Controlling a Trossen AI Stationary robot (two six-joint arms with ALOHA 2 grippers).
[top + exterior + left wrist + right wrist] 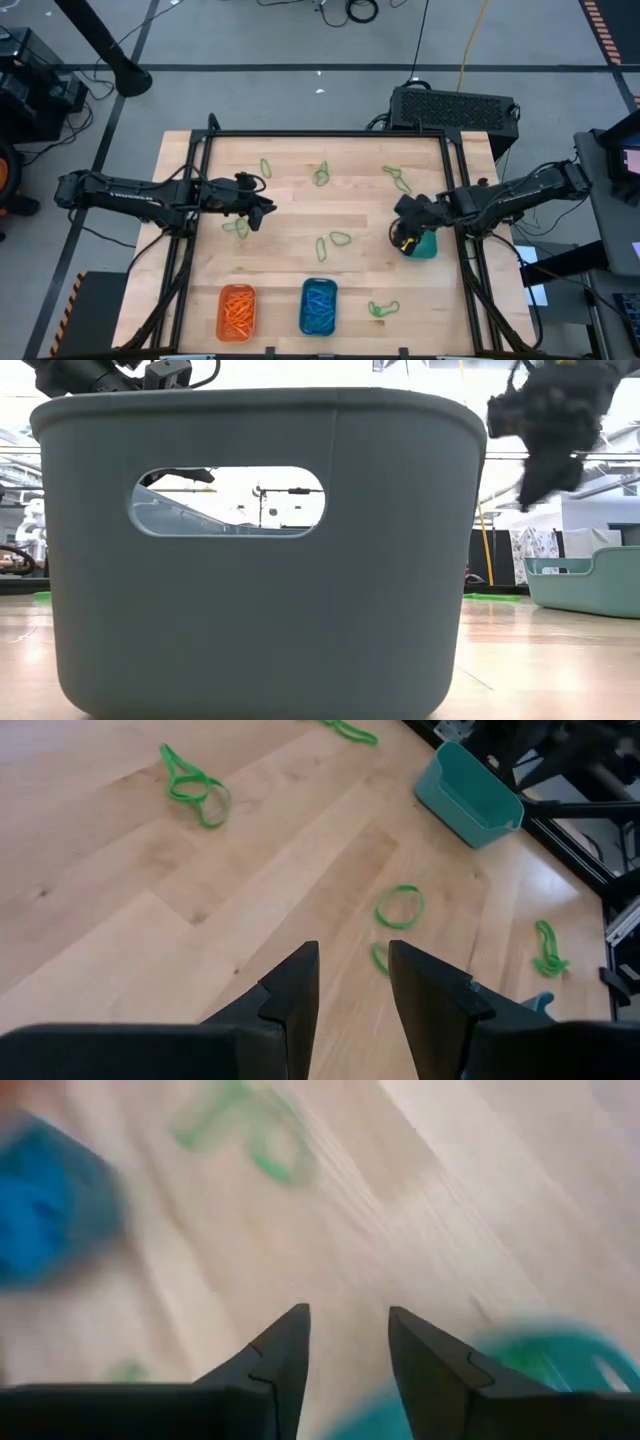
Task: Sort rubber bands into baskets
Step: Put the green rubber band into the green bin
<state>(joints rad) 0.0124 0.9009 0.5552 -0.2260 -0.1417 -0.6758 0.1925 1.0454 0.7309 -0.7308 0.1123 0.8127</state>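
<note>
Midway through my sort: the orange basket [237, 311] and blue basket [318, 306] at the desk's [290, 235] near edge already hold their colours, while only green rubber bands [340, 240] lie scattered across the wood. My right hand [406, 236], fingers apart and empty, hovers at the teal basket [424, 246]. My left hand [256, 208], also open, hangs over a green pair [398, 906]. Roughly eleven greens remain.
</note>
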